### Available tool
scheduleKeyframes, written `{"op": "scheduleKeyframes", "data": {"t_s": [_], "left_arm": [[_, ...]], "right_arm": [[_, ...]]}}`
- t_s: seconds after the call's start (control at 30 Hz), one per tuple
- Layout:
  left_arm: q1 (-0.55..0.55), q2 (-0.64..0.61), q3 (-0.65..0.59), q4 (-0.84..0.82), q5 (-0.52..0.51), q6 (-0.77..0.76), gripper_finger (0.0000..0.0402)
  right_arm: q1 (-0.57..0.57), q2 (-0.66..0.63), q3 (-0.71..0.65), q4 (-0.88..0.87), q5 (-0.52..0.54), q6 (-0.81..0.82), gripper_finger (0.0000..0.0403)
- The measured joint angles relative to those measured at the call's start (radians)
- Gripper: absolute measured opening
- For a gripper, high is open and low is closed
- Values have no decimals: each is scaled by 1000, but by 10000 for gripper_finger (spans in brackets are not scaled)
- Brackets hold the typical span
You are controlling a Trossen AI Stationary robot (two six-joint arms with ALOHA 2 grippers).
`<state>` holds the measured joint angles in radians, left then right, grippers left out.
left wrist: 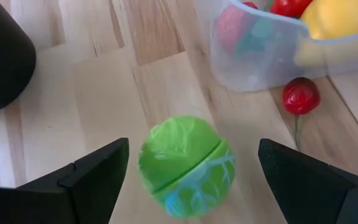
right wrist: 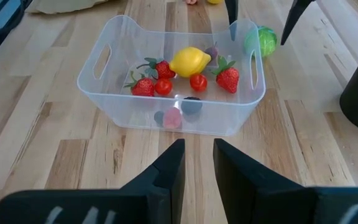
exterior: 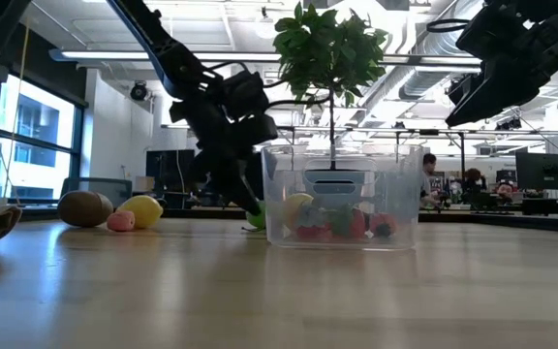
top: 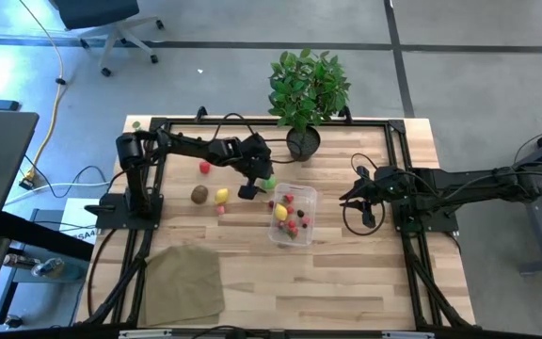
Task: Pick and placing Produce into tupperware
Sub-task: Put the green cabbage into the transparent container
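Observation:
The green cabbage-like ball [left wrist: 185, 165] sits on the wood just off the far-left corner of the clear tupperware [top: 293, 215]. My left gripper [left wrist: 192, 149] is open and low over it, one finger on either side, not touching; the ball [top: 268, 184] also shows in the high view. The tupperware [right wrist: 173, 81] holds a lemon, strawberries and small red pieces. A small red piece [left wrist: 301, 95] lies on the table against its outside wall. My right gripper [right wrist: 199, 152] hovers right of the tupperware, its fingers a narrow gap apart, holding nothing.
Left of the tupperware lie a brown kiwi [top: 199, 194], a yellow lemon [top: 222, 196], a pink piece [top: 221, 209] and a red piece [top: 204, 168]. The potted plant [top: 302, 141] stands just beyond my left gripper. A tan cloth [top: 182, 282] lies at the near left.

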<state>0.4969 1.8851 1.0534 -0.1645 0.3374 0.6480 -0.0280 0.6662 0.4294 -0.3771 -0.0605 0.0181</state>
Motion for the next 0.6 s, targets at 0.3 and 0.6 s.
{"op": "scheduleKeyframes", "data": {"t_s": [0.3,0.6], "left_arm": [[0,12,0,-8,-9,-2,348],[0,12,0,-13,-11,-2,348]], "right_arm": [[0,0,0,0,0,0,73],[0,0,0,0,0,0,73]]}}
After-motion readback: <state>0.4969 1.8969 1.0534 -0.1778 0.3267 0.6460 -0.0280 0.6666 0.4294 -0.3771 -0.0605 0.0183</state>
